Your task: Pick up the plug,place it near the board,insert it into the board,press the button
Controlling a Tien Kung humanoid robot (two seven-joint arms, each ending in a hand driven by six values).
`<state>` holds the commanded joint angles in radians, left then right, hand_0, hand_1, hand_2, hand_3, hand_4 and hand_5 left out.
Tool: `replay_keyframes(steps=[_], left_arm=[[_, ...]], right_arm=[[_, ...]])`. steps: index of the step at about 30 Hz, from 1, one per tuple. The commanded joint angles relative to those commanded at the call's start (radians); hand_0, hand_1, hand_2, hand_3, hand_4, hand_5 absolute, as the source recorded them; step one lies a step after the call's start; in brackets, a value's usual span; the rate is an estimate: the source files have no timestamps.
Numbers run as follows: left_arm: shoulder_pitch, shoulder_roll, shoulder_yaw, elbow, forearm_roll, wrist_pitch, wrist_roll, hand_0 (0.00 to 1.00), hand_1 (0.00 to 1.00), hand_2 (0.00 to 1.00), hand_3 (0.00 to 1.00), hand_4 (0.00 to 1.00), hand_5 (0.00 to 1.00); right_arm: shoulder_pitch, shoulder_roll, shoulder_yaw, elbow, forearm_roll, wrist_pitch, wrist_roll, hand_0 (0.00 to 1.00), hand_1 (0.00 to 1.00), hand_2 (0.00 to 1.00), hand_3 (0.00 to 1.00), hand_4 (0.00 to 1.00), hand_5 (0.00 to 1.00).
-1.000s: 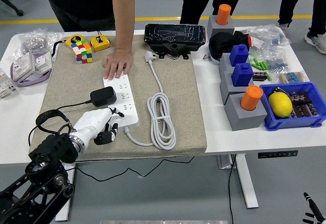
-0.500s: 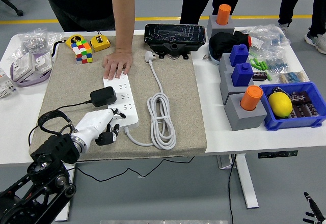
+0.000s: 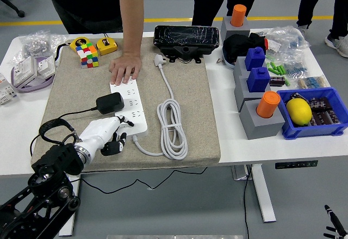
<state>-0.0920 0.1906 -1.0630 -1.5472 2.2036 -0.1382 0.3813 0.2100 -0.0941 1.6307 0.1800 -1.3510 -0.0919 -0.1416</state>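
A white power strip (image 3: 132,107) lies on the beige mat (image 3: 190,92). A black plug (image 3: 110,103) with a thin black cord sits at the strip's left side, on its sockets. My left hand (image 3: 115,136), white with dark fingertips, rests at the strip's near end with its fingers curled and holding nothing. One fingertip (image 3: 126,123) touches the strip's near left corner. A person's hand (image 3: 125,67) presses flat on the strip's far end. A small part of my right arm (image 3: 333,226) shows low at the bottom right, below the table.
The strip's white cable (image 3: 173,120) lies coiled on the mat, its white plug (image 3: 159,60) near a black box (image 3: 186,38). A colour cube (image 3: 88,54) and yellow tape measures are at the mat's far left. Grey and blue blocks (image 3: 261,117) and a blue bin (image 3: 312,114) stand at the right.
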Motion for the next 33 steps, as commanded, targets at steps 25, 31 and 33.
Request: replay_keyframes(steps=[25,31,33], left_arm=[[0.001,-0.006,-0.062,-0.070,0.029,0.017,-0.021,0.182,0.002,0.113,0.753,0.305,0.002],[-0.019,-0.003,-0.126,-0.121,0.005,0.084,-0.075,0.186,0.010,0.114,0.734,0.303,0.002],[-0.035,-0.003,-0.138,-0.119,-0.019,0.136,-0.111,0.186,0.010,0.114,0.734,0.303,0.002]], right_arm=[[-0.002,0.001,0.000,0.000,0.001,-0.001,0.000,0.998,0.864,0.781,0.839,0.998,0.998],[-0.003,0.002,0.001,0.000,-0.001,-0.001,0.000,0.998,0.865,0.781,0.839,0.998,0.998],[-0.003,0.002,0.001,0.000,-0.001,-0.001,-0.001,0.998,0.865,0.781,0.839,0.998,0.998]])
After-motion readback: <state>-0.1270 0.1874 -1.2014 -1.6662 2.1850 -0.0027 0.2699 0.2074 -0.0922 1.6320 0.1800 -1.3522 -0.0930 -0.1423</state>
